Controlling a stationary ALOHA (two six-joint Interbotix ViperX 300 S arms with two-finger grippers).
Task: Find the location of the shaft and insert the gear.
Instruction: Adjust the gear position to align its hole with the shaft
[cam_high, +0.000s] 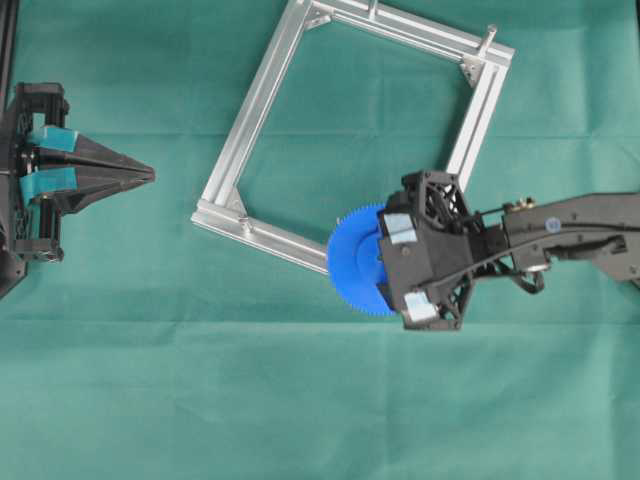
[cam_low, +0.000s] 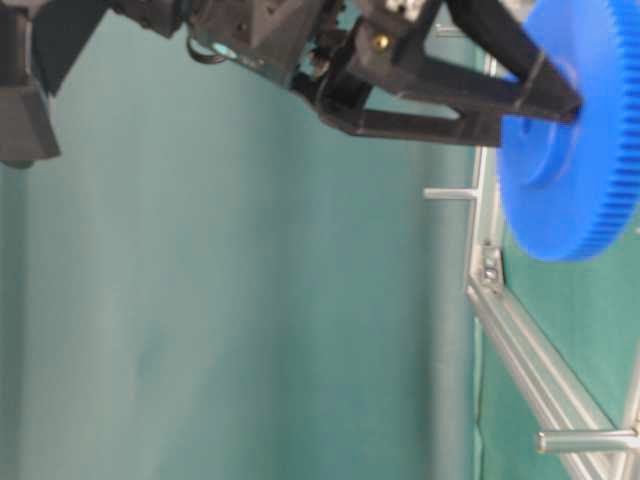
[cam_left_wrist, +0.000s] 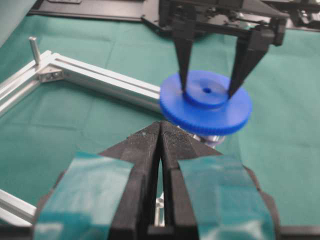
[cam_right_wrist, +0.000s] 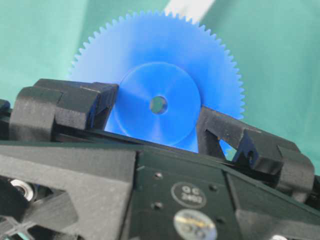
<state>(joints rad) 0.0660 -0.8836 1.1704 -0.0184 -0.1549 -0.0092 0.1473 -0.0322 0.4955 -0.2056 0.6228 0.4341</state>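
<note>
Right pincer (cam_high: 385, 262) clamped on hub of the gear (cam_high: 358, 262), fingers (cam_left_wrist: 183, 60) pinching either side of the centre hole. Gear held flat above green counter (cam_high: 300, 400), over near-right corner of the aluminium frame (cam_high: 255, 115). Left pincer (cam_high: 150, 175) closed together, parked at far left, well apart from frame. Shaft not discernible under gear.

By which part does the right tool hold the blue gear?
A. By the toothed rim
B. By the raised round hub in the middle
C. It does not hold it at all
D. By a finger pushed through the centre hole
B: in the left wrist view the right tool has its two fingers pressed on opposite sides of the raised hub of the gear, leaving the rim and hole free.
</note>
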